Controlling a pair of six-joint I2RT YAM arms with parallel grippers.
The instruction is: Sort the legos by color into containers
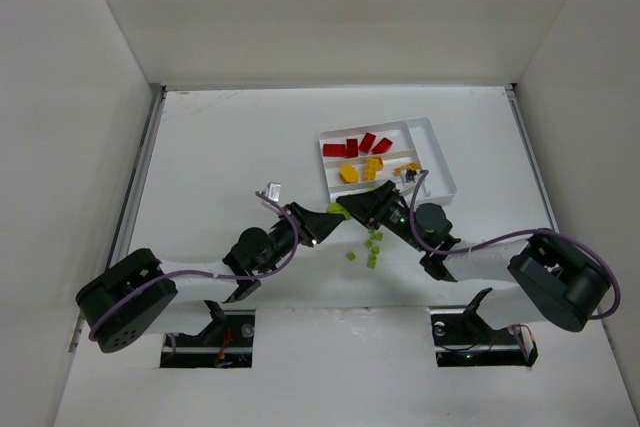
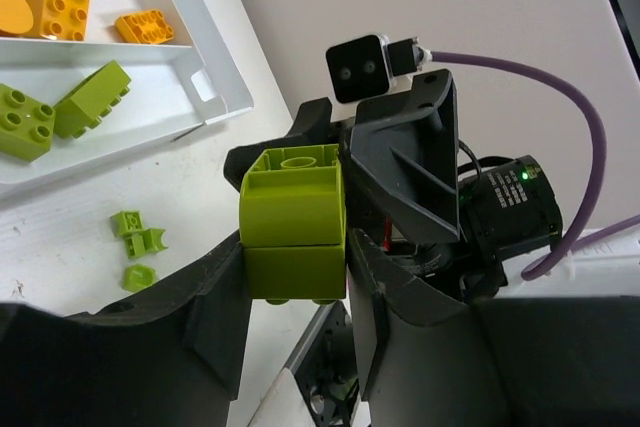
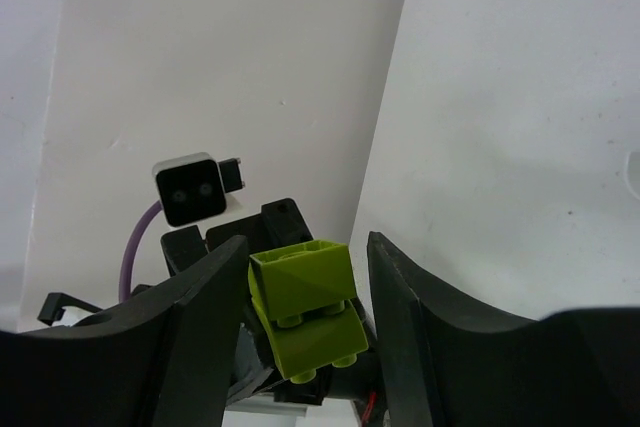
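Left gripper (image 2: 295,292): closed on the lower half of a lime-green two-brick stack (image 2: 293,217). The stack looks clear of the desk (image 1: 220,147), just beside the tray's near corner.

Right gripper (image 3: 308,247): fingers flank the upper brick, one touching and a thin gap at the other, so I can't tell if it's clamped.

Reads as a two-arm pull-apart or handover ahead of the drop.

Tray (image 1: 432,142): red bricks (image 1: 355,145) in the far slot, yellow-orange bricks (image 1: 360,169) in the middle, green bricks (image 2: 90,97) in the near slot. Tiny lime-green cubes (image 1: 370,244) lie loose on the desk near the grippers.

Next: right needs a firm pinch, then separate or release and lift over the rim into the green slot. Cubes after that.
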